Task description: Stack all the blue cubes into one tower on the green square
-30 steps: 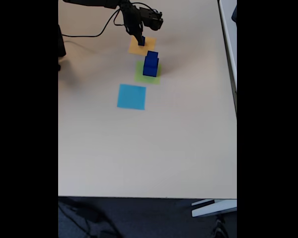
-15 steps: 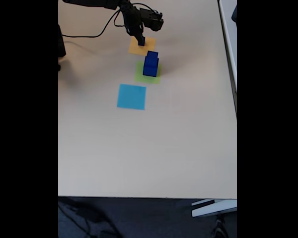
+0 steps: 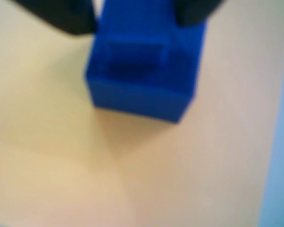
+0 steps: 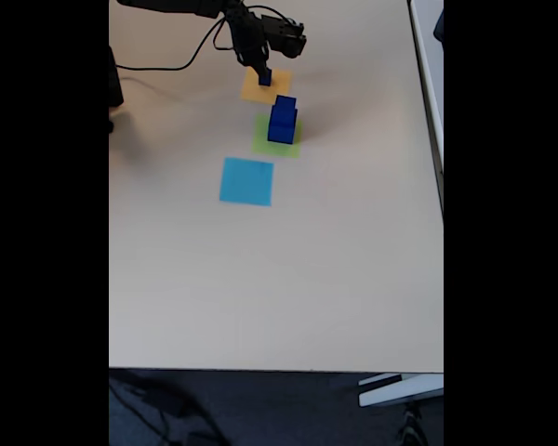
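Step in hand: pickup of the small blue cube [image 4: 264, 79] from the orange square [image 4: 255, 90] near the surface's far edge. The hand [image 4: 263, 74] is still closing around this cube. A two-cube tower [image 4: 282, 121] stands on the green square [image 4: 264, 141]. Next move, as judged: lift, carry over the tower, centre, then release.

Smooth, matt-looking blue cubes [image 4: 282, 121] on a matt beige table [image 4: 307, 269].
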`<move>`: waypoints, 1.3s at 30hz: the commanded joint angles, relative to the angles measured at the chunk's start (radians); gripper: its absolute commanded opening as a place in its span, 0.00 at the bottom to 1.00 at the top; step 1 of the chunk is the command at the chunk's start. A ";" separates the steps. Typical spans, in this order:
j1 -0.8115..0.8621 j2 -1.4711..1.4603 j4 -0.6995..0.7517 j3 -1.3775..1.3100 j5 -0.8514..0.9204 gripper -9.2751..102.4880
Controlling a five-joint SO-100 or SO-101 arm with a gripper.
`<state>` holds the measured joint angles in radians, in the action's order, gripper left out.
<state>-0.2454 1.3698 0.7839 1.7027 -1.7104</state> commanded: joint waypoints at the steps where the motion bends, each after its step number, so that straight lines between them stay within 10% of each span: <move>1: 0.008 0.083 -0.014 -0.044 0.018 0.14; 21: 0.012 0.081 -0.021 -0.083 0.041 0.09; 39: 0.184 0.150 0.074 -0.419 0.492 0.09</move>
<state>-0.0936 1.4251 0.8575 1.3744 -1.2885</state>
